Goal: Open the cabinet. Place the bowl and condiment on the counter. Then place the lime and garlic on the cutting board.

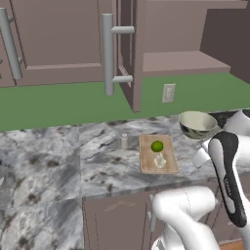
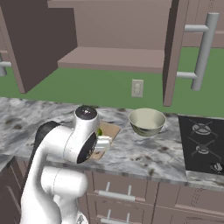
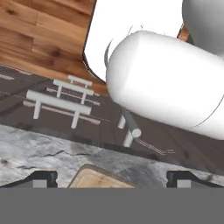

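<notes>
Cutting board (image 1: 157,155) carries the lime (image 1: 157,146) and the garlic (image 1: 159,160) just nearer. The gripper (image 3: 111,177) hovers over its near edge, jaws wide apart, holding nothing. Bowl (image 1: 197,124) and condiment (image 1: 124,141) sit on the counter (image 1: 58,161), cabinet (image 1: 132,53) open. Looks finished; next, retreat cleanly.

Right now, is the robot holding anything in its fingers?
No. The gripper is open and nothing sits between its fingertips. The lime and garlic lie on the cutting board.

A white wall outlet (image 2: 137,88) sits on the green backsplash (image 1: 58,102); a black stovetop (image 2: 203,144) lies flush at the right.
</notes>
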